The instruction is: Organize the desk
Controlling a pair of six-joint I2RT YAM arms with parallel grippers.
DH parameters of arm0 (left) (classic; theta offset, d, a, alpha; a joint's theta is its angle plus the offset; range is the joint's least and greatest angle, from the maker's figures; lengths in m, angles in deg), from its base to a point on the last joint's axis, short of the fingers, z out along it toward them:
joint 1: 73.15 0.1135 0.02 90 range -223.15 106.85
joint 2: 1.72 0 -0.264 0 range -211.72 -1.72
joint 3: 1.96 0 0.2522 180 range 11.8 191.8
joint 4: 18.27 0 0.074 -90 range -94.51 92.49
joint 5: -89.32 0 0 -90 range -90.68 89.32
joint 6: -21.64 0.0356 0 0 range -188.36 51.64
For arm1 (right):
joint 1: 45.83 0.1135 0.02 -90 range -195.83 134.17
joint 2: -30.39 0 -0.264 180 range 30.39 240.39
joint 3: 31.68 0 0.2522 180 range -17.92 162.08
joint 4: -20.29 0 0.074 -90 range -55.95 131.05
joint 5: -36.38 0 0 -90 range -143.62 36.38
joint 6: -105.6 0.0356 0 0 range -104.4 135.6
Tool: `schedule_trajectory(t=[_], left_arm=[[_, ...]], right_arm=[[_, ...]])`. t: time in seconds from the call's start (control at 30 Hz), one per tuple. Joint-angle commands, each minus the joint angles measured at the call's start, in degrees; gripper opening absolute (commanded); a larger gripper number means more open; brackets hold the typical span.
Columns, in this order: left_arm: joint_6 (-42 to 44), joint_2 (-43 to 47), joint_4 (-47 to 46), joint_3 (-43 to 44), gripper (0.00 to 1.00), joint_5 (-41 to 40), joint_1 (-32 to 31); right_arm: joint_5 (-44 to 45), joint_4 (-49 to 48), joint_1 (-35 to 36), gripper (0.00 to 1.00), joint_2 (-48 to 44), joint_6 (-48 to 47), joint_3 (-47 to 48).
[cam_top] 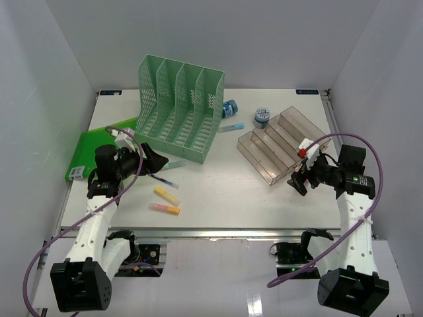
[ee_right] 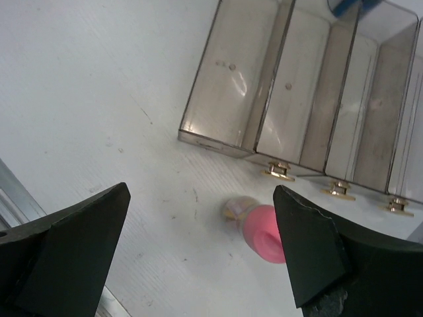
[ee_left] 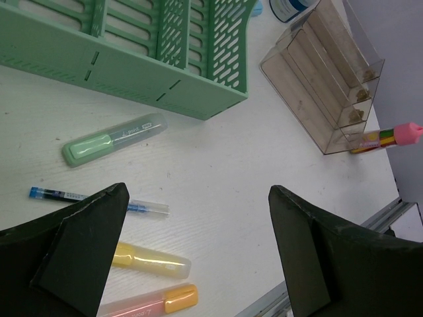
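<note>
Hovering over pink-capped tube of coloured pencils beside clear tray, right gripper has jaws spread; left gripper jaws spread above yellow highlighter, lower left of white tabletop; pen-sorting step, probably; next needs descent, pinch.

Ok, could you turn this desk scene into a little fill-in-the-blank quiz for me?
1. The slotted file rack is ____ in colour.
2. The tube of coloured pencils lying beside the clear tray has a ____ cap.
3. The left tool and the right tool both hold nothing, and their jaws stand ____.
4. The desk top itself is ____.

Missing words: green; pink; open; white.
</note>
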Motion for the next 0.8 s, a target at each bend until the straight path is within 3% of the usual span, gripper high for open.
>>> schedule_trajectory(t=[0.0, 0.07, 0.3, 0.5, 0.77], left_arm=[[-0.4, 2.0, -1.7, 1.6, 0.98, 2.4, 0.0], [-0.5, 2.5, -2.0, 1.5, 0.98, 3.0, 0.0], [-0.9, 3.1, -2.7, 1.4, 0.98, 4.2, 0.0], [-0.9, 3.6, -2.8, 1.3, 0.98, 4.3, 0.0], [-0.9, 3.3, -3.0, 1.2, 0.98, 4.6, 0.0]], right_arm=[[12.6, -4.6, -1.0, 0.96, -1.0, 12.3, -1.4], [19.4, -9.5, -0.9, 0.95, -1.3, 19.8, -3.4], [19.8, -12.7, -1.0, 0.95, 2.6, 24.4, -6.1], [28.9, -16.6, -1.0, 0.95, 4.5, 27.5, -6.7], [22.8, -17.6, -1.0, 0.96, 2.0, 26.9, -9.1]])
